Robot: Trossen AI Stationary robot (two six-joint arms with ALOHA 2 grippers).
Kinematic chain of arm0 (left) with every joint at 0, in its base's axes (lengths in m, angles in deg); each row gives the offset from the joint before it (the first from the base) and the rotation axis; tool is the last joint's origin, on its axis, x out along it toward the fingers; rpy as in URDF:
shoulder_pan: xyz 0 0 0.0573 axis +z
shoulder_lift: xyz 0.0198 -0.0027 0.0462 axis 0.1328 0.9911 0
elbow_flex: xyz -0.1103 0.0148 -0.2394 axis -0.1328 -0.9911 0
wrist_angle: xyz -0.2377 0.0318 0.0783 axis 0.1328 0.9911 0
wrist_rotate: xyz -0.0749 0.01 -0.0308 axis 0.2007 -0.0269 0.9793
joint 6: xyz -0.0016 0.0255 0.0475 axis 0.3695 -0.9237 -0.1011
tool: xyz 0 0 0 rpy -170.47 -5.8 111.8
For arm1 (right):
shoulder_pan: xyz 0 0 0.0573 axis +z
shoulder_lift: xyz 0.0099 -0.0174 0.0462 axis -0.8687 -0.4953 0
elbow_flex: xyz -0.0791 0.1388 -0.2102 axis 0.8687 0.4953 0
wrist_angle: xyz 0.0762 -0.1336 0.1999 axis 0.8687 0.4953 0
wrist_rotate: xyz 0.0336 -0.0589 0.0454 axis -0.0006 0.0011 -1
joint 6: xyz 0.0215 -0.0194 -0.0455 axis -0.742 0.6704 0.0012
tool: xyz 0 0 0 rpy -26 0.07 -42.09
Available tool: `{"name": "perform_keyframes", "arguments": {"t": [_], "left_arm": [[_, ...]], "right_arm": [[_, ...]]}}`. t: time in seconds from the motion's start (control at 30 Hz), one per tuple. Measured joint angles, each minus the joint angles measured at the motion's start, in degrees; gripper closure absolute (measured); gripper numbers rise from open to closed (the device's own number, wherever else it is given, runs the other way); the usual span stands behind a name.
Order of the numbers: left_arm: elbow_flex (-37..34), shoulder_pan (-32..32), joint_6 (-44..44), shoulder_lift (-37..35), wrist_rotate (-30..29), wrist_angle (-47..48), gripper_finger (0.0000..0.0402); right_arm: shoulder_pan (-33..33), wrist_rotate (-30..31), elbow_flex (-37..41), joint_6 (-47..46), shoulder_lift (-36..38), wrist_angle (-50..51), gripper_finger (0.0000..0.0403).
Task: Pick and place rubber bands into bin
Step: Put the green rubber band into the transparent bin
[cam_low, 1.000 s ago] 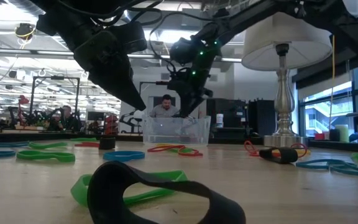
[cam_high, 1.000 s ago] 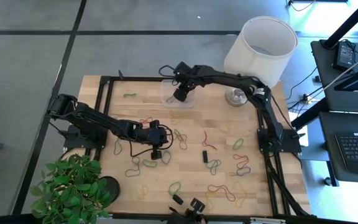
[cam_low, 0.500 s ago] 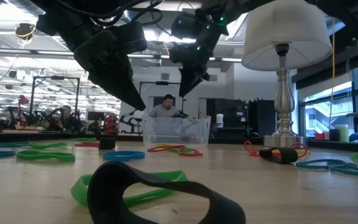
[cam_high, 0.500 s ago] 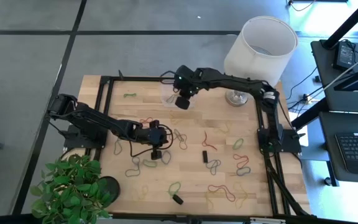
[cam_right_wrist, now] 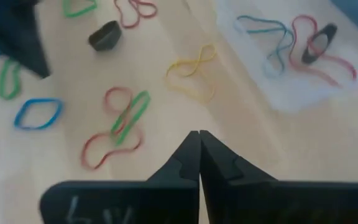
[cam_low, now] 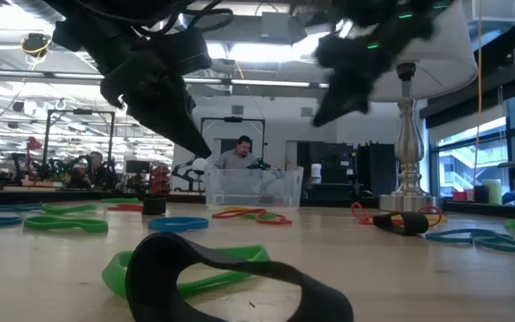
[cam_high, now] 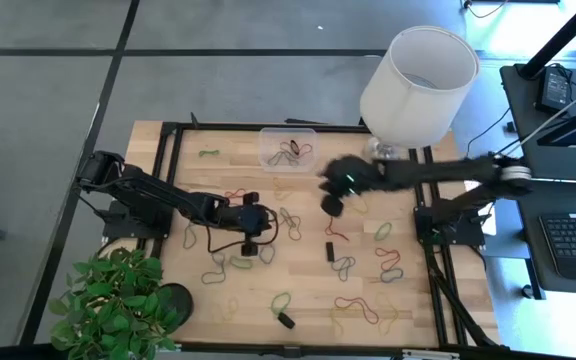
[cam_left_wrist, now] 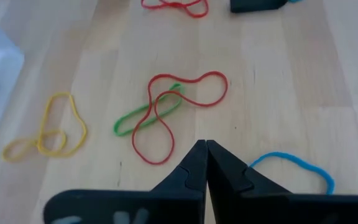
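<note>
The clear bin (cam_high: pixel 288 148) stands near the table's far edge with several rubber bands (cam_right_wrist: pixel 294 40) lying in it. Many more bands lie loose on the wood, among them a red and a green one crossed (cam_left_wrist: pixel 166 112) and a yellow one (cam_right_wrist: pixel 191 71). My right gripper (cam_high: pixel 330 207) hangs shut above the table, to the right of the bin and nearer than it, with nothing between its fingers (cam_right_wrist: pixel 197 132). My left gripper (cam_high: pixel 251 244) is shut over the table's middle left, its tips (cam_left_wrist: pixel 205 143) just short of the red and green pair, a blue band (cam_left_wrist: pixel 291 165) beside them.
A white lampshade (cam_high: pixel 420 85) on a metal stand (cam_low: pixel 408 134) rises at the far right corner. Small wide black rubber bands (cam_high: pixel 330 250) (cam_high: pixel 286 320) lie among the others. A potted plant (cam_high: pixel 118 300) sits off the near left corner. A person (cam_low: pixel 240 154) sits beyond the table.
My right gripper has drawn back from over the bin, swinging toward the table's right and near edges and rising a little; the bands in the bin now show uncovered. My left arm has kept its place.
</note>
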State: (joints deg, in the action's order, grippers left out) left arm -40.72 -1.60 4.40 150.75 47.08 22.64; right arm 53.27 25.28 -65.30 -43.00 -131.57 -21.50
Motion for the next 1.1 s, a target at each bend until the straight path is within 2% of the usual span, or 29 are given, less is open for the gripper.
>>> {"name": "perform_keyframes", "arguments": {"t": [0.13, 0.23, 0.4, 0.5, 0.63, 0.8, 1.1], "left_arm": [[0.0, 0.0, -4.97, 0.0, 0.0, -1.47, 0.0399], [0.0, -0.08, -6.44, 0.0, 0.0, -1.86, 0.0399], [1.29, -1.79, -5.81, 0.02, -0.18, 0.3, 0.04], [4.62, -3.73, -4.83, 0.01, -3.02, 5.58, 0.0399], [9.99, -5.83, -0.92, 0.02, -6.39, 12.03, 0.04], [15.34, -7.01, 4.42, 1.04, -6.55, 19.54, 0.04], [25.29, -11.02, 7.82, 9.91, -6.0, 32.53, 0.04]], "right_arm": [[9.94, 8.65, 12.39, -7.96, 9.49, -7.35, 0.04], [17.85, 14.63, 19.84, -11.36, 13.72, -14.58, 0.0401], [29.04, 23.22, 27.67, -11.61, 14.8, -26.34, 0.0401], [33.31, 26.38, 30.1, -11.5, 13.8, -31.11, 0.0401], [36.4, 28.78, 30.84, -11.47, 12.13, -33.96, 0.0401], [36.89, 29.33, 30.86, -11.04, 11.25, -33.82, 0.0401], [36.87, 29.33, 30.86, -9.26, 11.23, -34.05, 0.0397]]}}
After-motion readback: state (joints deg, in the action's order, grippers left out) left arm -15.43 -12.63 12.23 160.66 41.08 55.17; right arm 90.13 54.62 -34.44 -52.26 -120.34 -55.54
